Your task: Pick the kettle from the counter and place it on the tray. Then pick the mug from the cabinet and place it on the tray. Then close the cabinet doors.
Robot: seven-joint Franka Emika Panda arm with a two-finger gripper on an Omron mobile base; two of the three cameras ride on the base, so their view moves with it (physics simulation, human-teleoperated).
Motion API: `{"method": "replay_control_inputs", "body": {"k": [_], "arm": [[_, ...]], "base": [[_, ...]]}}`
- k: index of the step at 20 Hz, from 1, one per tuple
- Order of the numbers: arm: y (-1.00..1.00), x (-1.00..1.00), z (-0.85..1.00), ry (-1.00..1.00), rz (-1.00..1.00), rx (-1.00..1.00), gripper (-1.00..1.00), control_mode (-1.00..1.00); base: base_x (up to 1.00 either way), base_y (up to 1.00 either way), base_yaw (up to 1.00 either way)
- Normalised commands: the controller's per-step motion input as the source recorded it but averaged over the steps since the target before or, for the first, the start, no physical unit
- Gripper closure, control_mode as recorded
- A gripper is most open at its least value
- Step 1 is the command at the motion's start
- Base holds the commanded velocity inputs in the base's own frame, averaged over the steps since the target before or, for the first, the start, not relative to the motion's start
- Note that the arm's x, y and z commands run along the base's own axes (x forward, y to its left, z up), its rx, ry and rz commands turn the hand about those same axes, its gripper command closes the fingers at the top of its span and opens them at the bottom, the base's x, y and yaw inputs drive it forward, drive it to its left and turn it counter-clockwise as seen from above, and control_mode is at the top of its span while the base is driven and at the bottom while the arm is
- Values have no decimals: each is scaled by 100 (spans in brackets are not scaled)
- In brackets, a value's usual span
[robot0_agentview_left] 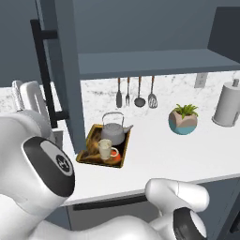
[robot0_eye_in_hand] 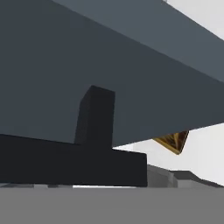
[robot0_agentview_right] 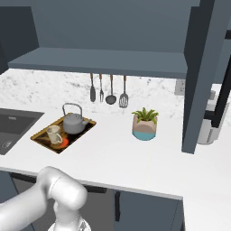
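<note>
The grey kettle (robot0_agentview_left: pixel 114 131) (robot0_agentview_right: pixel 73 122) stands upright on the golden-rimmed tray (robot0_agentview_left: pixel 99 162) (robot0_agentview_right: pixel 74 140), on the white counter (robot0_agentview_left: pixel 187 150). The cream mug (robot0_agentview_left: pixel 105 149) (robot0_agentview_right: pixel 54 133) sits on the tray in front of it. Both slate-blue cabinet doors hang open: the left one (robot0_agentview_left: pixel 63 70) with its black bar handle (robot0_agentview_left: pixel 43 70), the right one (robot0_agentview_right: pixel 200 76). My gripper (robot0_agentview_left: pixel 29 93) is raised at the far left beside the left door's handle, open and holding nothing. The hand view looks closely at the door panel (robot0_eye_in_hand: pixel 109 65) and handle (robot0_eye_in_hand: pixel 96 118), with a tray corner (robot0_eye_in_hand: pixel 173 140) beyond.
A teal plant pot (robot0_agentview_left: pixel 183 119) (robot0_agentview_right: pixel 145 124) stands mid-counter, and a paper-towel roll (robot0_agentview_left: pixel 228 104) at the right. Utensils (robot0_agentview_left: pixel 136 93) hang under the cabinet shelf (robot0_agentview_left: pixel 150 63). A dark sink (robot0_agentview_right: pixel 16 126) lies left of the tray.
</note>
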Motion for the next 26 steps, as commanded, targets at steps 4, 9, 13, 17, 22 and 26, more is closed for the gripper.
{"method": "replay_control_inputs", "body": {"k": [4,9,13,17,22,26], "arm": [[-62,2,0,-2,-7,1,-100,-100],[-75,11,-3,-2,-6,0,-100,-100],[-76,35,-1,-2,-6,0,-100,-100],[-65,53,-7,0,0,0,-100,-100],[-63,51,-20,-7,0,0,-100,-100],[-62,61,-28,-5,0,0,-100,-100]], "base": [[0,0,0],[0,0,0],[0,0,0],[0,0,0],[0,0,0],[0,0,0]]}}
